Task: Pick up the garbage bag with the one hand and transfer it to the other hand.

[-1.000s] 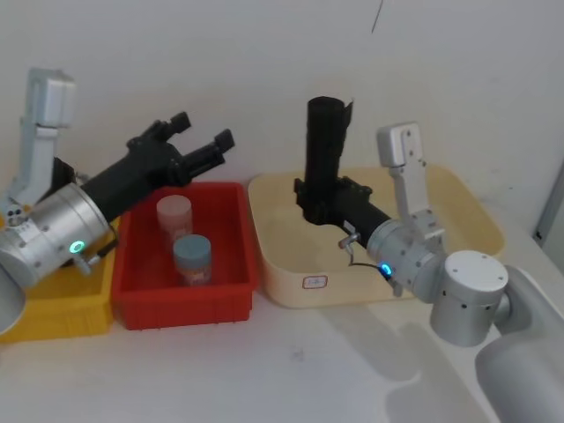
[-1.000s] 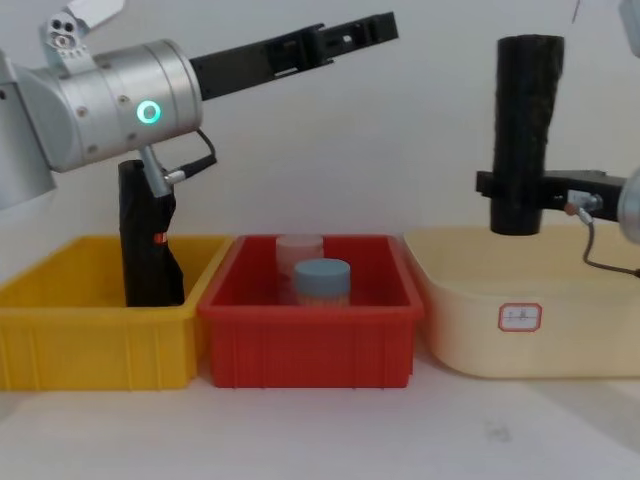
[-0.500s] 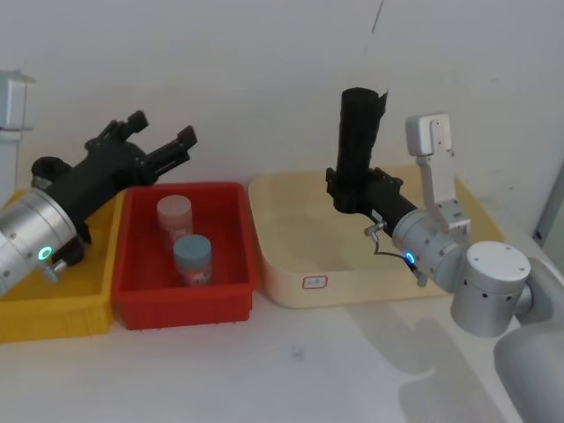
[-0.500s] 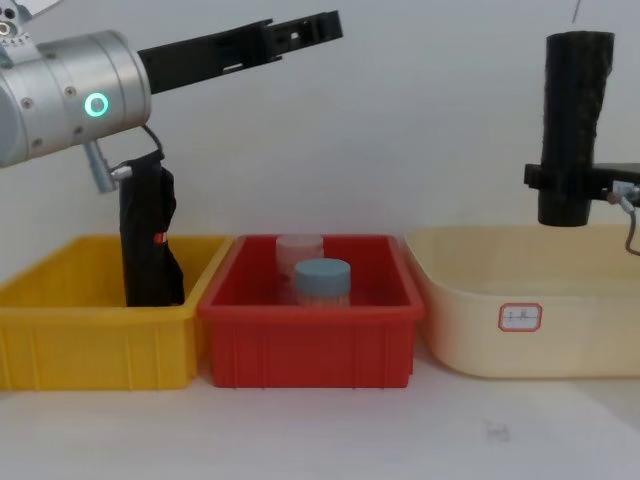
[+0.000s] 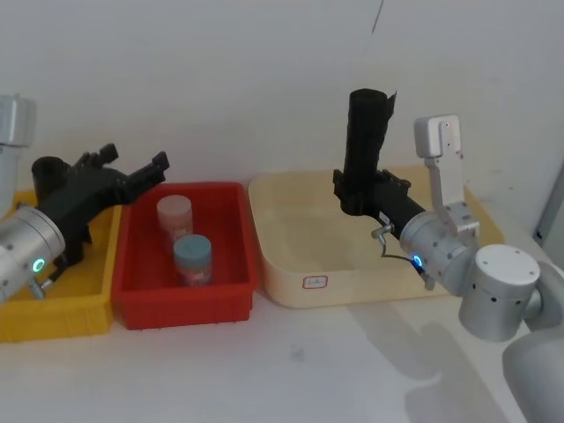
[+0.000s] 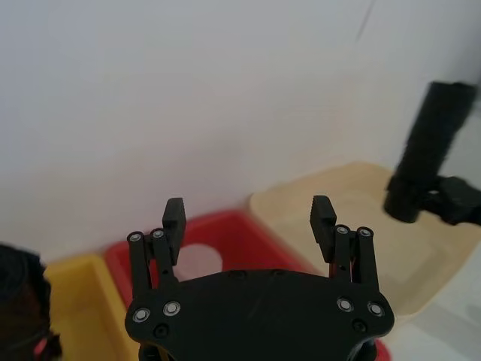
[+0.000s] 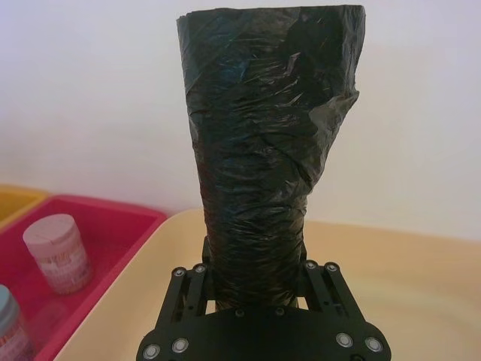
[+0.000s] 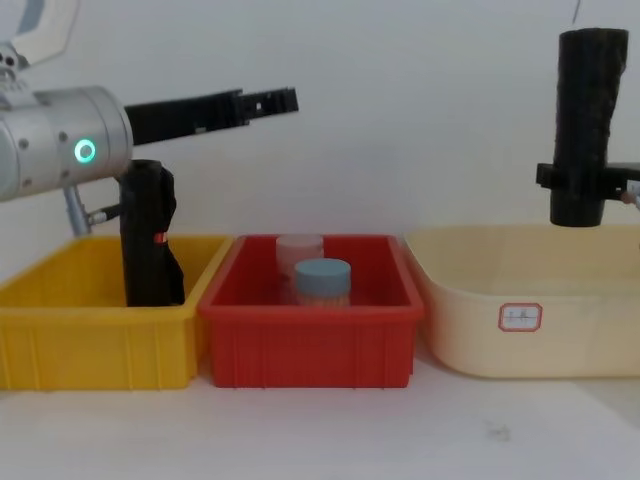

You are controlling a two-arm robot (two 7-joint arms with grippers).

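Black plastic, matte and wrinkled: in the head view the garbage bag [image 5: 367,123] stands upright, clamped near its lower end by the right gripper [image 5: 357,192] above the cream tray [image 5: 280,291], so the transfer is not done yet. The left gripper [image 5: 135,157], on the arm with the green ring, hangs with jaws spread and empty about where the yellow bin [image 5: 53,322] meets the red bin [image 5: 189,304], well apart from the bag. In the left wrist view its two fingers are wide apart with nothing between them. In the right wrist view the fingers press the bag from both sides, but the pads themselves are hidden behind it. In the chest view the bag hangs clear above the tray, and the right arm is cut off at the edge. The risk, I judge, is tilting or slipping. Most of the bag stands above the grip, so a quick move may turn it in the jaws.
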